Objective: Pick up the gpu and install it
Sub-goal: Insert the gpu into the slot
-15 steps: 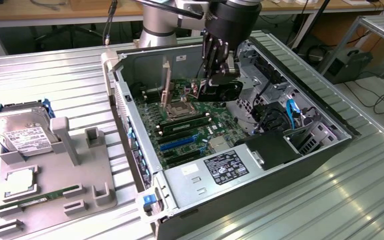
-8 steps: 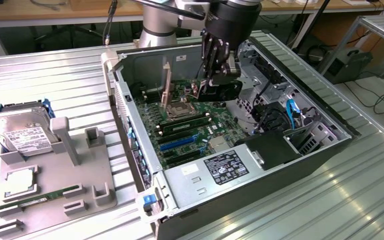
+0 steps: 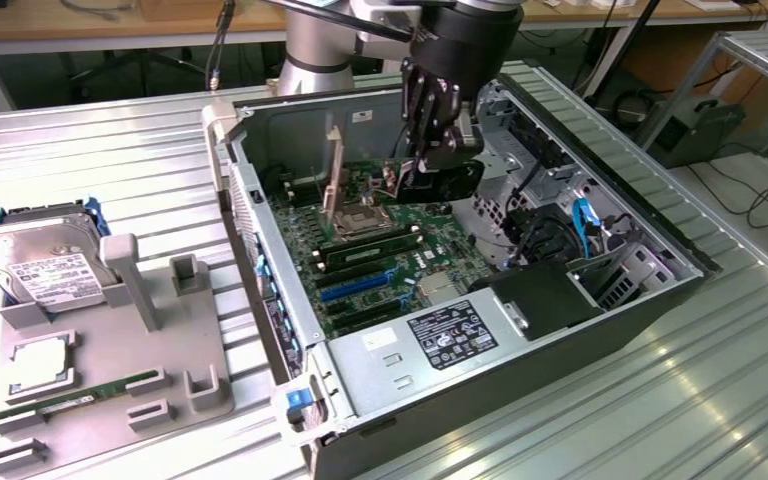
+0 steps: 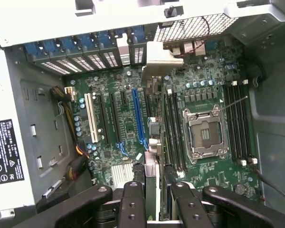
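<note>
My gripper hangs inside the open computer case, above the motherboard. It is shut on the gpu, a thin black card held off the board. In the wrist view the gpu appears edge-on between the black fingers, and its silver bracket reaches the rear slot openings of the case. The card hovers over the strip between the long blue expansion slot and the memory slots. The gripper clamps the card near its middle.
An empty CPU socket with its lever up lies beside the card. A white slot and several black slots lie beyond the blue one. Outside the case, a grey fixture holds a hard drive, a green memory stick and a processor.
</note>
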Robot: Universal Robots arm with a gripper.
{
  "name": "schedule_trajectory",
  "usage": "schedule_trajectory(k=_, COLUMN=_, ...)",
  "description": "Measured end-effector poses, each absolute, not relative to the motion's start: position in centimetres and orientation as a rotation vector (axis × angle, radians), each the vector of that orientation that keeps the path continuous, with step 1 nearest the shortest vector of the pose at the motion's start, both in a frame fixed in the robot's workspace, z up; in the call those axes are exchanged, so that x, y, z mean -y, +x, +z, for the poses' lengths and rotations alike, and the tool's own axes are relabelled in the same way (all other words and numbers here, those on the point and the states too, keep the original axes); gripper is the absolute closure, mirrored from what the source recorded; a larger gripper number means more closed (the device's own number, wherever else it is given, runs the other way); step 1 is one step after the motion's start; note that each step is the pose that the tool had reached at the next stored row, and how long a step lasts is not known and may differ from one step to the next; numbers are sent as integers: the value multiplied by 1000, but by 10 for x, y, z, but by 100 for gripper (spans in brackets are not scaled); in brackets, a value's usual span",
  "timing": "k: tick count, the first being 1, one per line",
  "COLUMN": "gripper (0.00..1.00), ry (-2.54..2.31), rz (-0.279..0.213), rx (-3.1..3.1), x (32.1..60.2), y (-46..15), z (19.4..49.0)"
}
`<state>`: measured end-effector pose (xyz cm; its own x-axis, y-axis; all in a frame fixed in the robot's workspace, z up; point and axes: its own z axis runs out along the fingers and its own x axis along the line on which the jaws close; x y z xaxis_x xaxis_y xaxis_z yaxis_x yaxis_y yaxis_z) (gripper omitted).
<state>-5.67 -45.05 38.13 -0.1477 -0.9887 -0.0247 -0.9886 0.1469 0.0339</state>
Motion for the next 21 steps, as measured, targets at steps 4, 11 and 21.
schedule_trajectory(k=4, gripper=74, ry=2068, rz=-66, rx=2359, x=450, y=-57, z=381)
schedule_trajectory(k=11, gripper=74, ry=2102, rz=-65, rx=2328, x=450, y=-57, z=381)
schedule_trajectory(k=21, gripper=74, ry=2150, rz=-65, rx=2282, x=451, y=-57, z=381)
